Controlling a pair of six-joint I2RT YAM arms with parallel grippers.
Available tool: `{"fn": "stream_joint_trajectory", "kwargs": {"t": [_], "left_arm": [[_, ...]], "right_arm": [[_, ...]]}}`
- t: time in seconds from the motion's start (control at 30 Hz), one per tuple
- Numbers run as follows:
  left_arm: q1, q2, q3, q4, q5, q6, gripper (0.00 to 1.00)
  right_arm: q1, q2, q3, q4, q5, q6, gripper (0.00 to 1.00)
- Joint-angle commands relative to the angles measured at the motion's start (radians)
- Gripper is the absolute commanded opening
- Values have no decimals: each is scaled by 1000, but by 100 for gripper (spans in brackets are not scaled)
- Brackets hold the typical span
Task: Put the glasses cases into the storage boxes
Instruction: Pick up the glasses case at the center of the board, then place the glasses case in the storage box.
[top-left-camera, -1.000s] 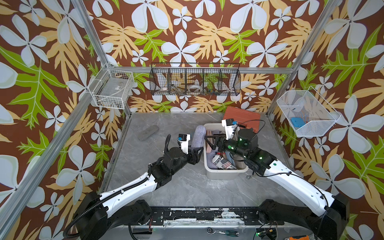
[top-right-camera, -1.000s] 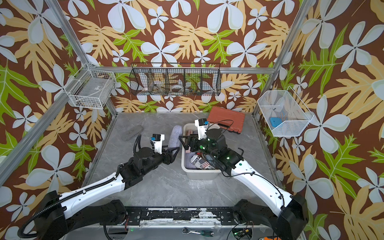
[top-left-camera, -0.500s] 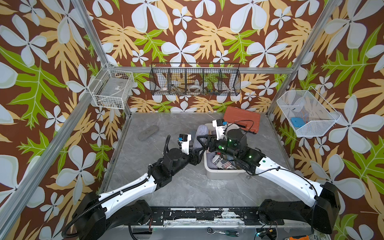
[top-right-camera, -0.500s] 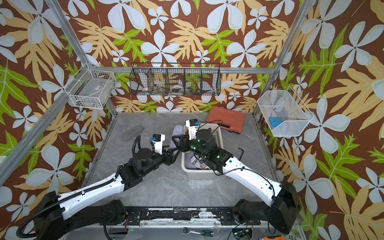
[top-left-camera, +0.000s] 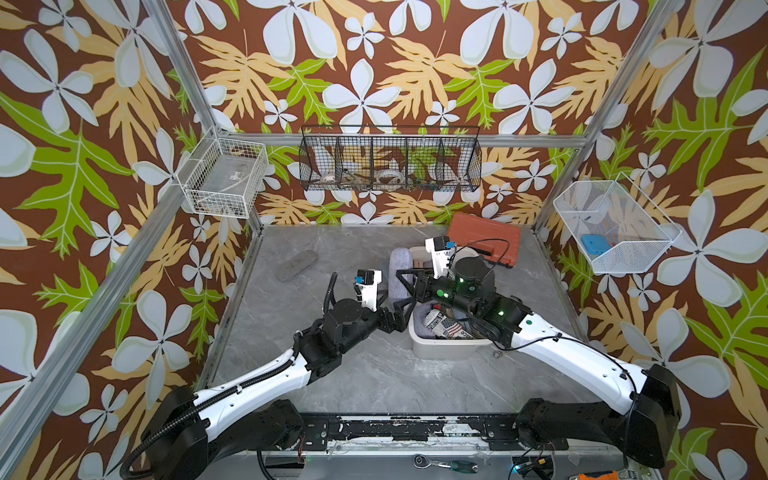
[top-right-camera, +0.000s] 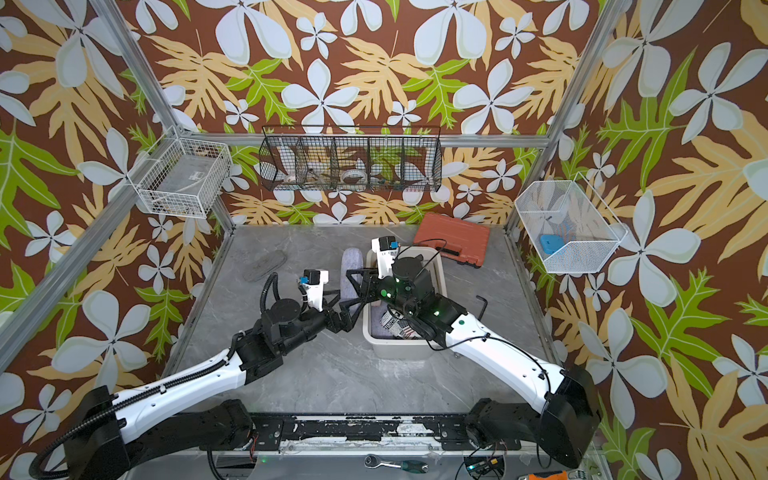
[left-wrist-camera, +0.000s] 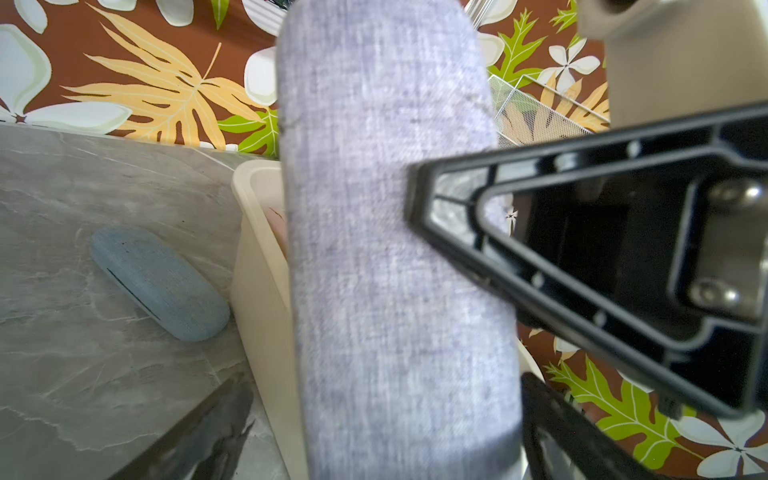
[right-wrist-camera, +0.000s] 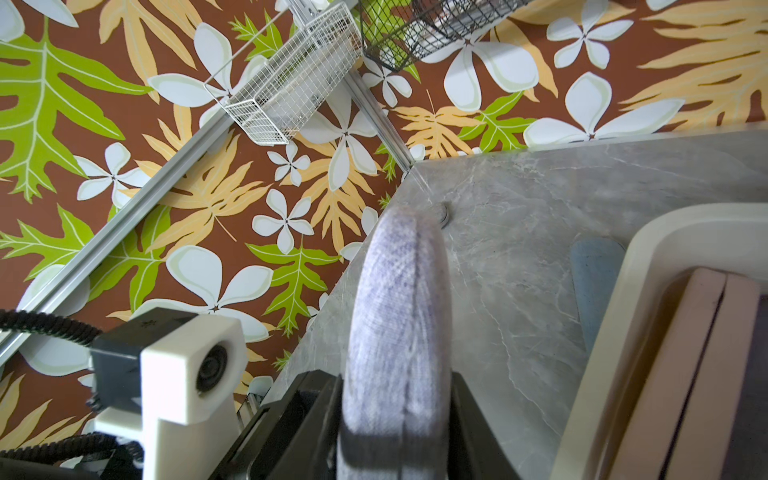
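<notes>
Your right pincer (right-wrist-camera: 395, 399) is clenched on the soft, woven lavender case (top-left-camera: 400, 270), up just beside the smooth cream tub (top-left-camera: 444, 347). Your left pincer (left-wrist-camera: 386, 386) gapes wide, off it. A newspaper-print case (top-left-camera: 442, 326) lies in the tub, its words too small to read. A rounded blue case (left-wrist-camera: 158, 282) lies on the counter (top-left-camera: 332, 374).

My left arm (top-left-camera: 257, 378), white shells over black joints, reaches from the near edge diagonally inward and ends in a bent black wrist. My left hand (top-left-camera: 400, 312) stands spread, with one finger (left-wrist-camera: 208, 432) clear of the lavender oblong fabric glasses case (top-left-camera: 400, 266). My right arm (top-left-camera: 573, 353) stretches in from the opposite side, its wrist turned toward the left one. My right hand (top-left-camera: 406, 286) is clamped on that case, a finger (right-wrist-camera: 469, 415) pressed against each flank.
</notes>
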Motion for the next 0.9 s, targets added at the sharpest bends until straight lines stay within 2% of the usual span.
{"fn": "stream_joint_trajectory", "kwargs": {"t": [0.0, 0.17, 0.43, 0.6, 0.87], "left_arm": [[-1, -42, -28, 45, -40, 6, 100], [0, -152, -84, 15, -152, 1, 100], [-1, -307, -178, -82, -454, -72, 100], [-1, -324, -220, -67, -477, -98, 100], [-1, -250, -181, -101, -487, -96, 100]], "right_arm": [[1, -19, 26, -31, 68, -59, 34], [-1, -68, 63, -164, 200, -157, 34], [-12, -156, 53, -488, 544, -285, 35], [-63, -190, 12, -637, 656, -283, 35], [-83, -175, -51, -767, 708, -249, 37]]}}
